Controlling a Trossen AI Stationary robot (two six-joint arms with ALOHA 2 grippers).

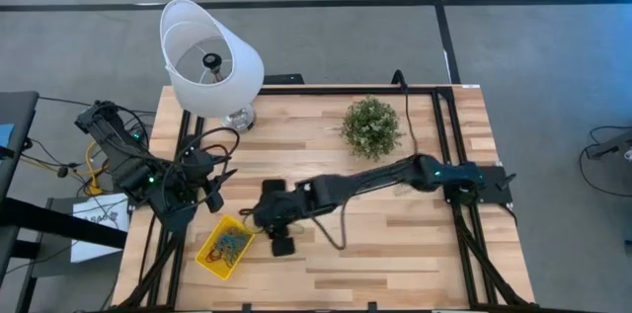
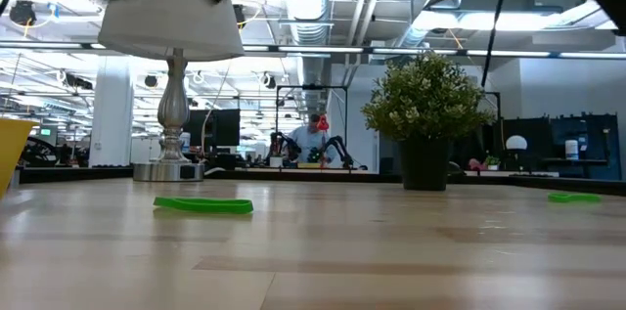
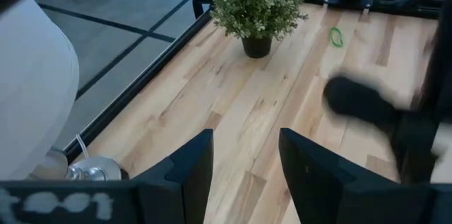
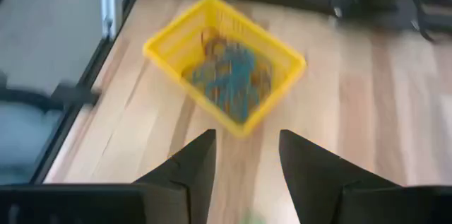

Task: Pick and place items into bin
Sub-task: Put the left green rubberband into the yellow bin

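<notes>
Many small loops [image 4: 233, 83], mostly blue-green with some red and yellow, lie heaped in the yellow bin [image 4: 224, 61], which sits near the table's front left corner. From the right wrist view, the right gripper [image 4: 247, 171] hovers just short of the bin, its two dark fingers [image 4: 185, 174] parted with nothing between them; the bin and its heap lie just ahead of the tips. From above, that gripper [image 1: 269, 216] is just right of the bin [image 1: 225, 246]. At table height, one green loop [image 2: 203, 206] lies flat on the wood and another [image 2: 574, 197] lies farther off, near the potted plant [image 2: 426, 114]. The left gripper [image 3: 244, 174] waits at the table's left edge beside the lamp [image 1: 209, 60], fingers apart and empty, facing the plant.
</notes>
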